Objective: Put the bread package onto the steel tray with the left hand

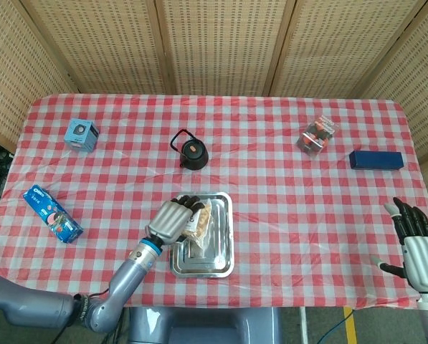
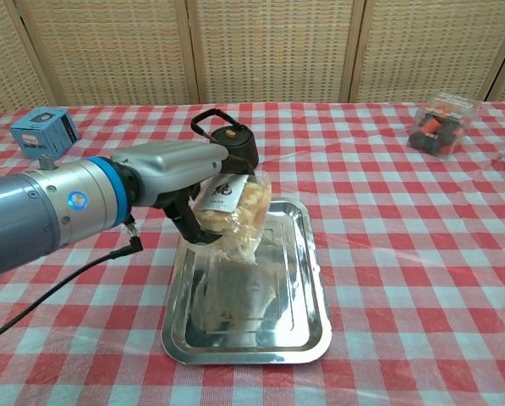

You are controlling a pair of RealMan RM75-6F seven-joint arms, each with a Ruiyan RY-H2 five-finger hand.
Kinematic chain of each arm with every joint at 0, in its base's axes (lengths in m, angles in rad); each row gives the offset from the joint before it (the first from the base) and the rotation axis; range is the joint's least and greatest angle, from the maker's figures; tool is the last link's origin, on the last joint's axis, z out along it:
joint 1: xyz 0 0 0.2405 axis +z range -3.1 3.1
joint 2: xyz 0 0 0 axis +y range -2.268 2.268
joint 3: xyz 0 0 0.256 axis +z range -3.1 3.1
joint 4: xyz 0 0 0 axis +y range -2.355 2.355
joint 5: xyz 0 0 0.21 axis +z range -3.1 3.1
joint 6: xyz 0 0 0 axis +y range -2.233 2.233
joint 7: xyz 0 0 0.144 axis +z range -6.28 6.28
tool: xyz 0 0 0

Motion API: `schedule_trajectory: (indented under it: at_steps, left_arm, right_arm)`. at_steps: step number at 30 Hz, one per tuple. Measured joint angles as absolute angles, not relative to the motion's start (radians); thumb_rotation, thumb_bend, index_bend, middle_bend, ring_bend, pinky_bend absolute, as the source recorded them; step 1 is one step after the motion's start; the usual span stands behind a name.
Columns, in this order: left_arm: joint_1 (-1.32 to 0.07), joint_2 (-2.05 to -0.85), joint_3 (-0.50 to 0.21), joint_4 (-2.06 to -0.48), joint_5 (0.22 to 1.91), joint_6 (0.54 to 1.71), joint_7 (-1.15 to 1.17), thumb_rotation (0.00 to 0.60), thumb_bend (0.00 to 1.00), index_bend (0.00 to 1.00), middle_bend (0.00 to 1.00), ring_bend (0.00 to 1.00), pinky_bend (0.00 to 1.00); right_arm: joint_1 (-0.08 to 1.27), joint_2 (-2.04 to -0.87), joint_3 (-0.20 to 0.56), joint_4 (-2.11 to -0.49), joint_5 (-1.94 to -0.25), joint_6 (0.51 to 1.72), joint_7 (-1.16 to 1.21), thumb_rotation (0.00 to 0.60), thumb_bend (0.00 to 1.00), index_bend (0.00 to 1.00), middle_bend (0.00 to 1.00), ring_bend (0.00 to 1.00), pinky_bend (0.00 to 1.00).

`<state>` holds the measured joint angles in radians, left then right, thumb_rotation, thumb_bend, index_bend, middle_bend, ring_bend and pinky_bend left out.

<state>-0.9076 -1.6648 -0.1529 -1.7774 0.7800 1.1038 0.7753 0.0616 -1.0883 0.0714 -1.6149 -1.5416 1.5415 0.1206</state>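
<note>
My left hand (image 1: pixel 172 220) (image 2: pixel 193 190) grips the bread package (image 1: pixel 198 226) (image 2: pixel 233 211), a clear bag of pale bread with a white label. It hangs in the air over the upper left part of the steel tray (image 1: pixel 219 261) (image 2: pixel 307 279), which lies at the table's front middle. The package's lower end hangs close above the tray floor; contact cannot be judged. My right hand (image 1: pixel 418 244) is open at the table's front right edge, seen only in the head view.
A black teapot (image 1: pixel 190 151) (image 2: pixel 232 145) stands just behind the tray. A blue box (image 1: pixel 81 134) (image 2: pixel 44 131) and a cookie pack (image 1: pixel 52 213) lie to the left. A clear pack of red items (image 1: pixel 317 135) (image 2: pixel 440 123) and a dark blue box (image 1: pixel 376 159) sit far right.
</note>
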Motion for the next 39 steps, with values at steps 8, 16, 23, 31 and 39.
schedule_trajectory:
  at_steps: [8, 16, 23, 31, 39]
  left_arm:
    - [-0.937, -1.704, -0.143, -1.748, 0.716, 1.086, 0.811, 0.6, 0.14, 0.04, 0.0, 0.0, 0.01]
    - [-0.944, -1.697, -0.138, -1.75, 0.713, 1.1, 0.814, 0.6, 0.07, 0.0, 0.0, 0.0, 0.0]
    - [-0.916, -1.649, -0.136, -1.78, 0.758, 1.133, 0.773, 0.6, 0.07, 0.0, 0.0, 0.0, 0.0]
    - [-0.788, -1.466, -0.111, -1.862, 0.946, 1.211, 0.543, 0.6, 0.07, 0.0, 0.0, 0.0, 0.0]
    - [-0.572, -1.278, -0.001, -1.866, 1.177, 1.36, 0.367, 0.6, 0.07, 0.0, 0.0, 0.0, 0.0]
  right_arm:
    - [0.058, -1.08, 0.076, -1.615, -1.537, 1.546, 0.14, 0.6, 0.06, 0.0, 0.0, 0.0, 0.0]
    - [0.058, -1.081, 0.077, -1.615, -1.536, 1.546, 0.137, 0.6, 0.06, 0.0, 0.0, 0.0, 0.0]
    - [0.058, -1.082, 0.078, -1.612, -1.533, 1.542, 0.134, 0.6, 0.06, 0.0, 0.0, 0.0, 0.0]
    - [0.062, -1.089, 0.078, -1.61, -1.528, 1.533, 0.111, 0.6, 0.06, 0.0, 0.0, 0.0, 0.0]
    - [0.066, -1.106, 0.076, -1.612, -1.529, 1.527, 0.061, 0.6, 0.06, 0.0, 0.0, 0.0, 0.0]
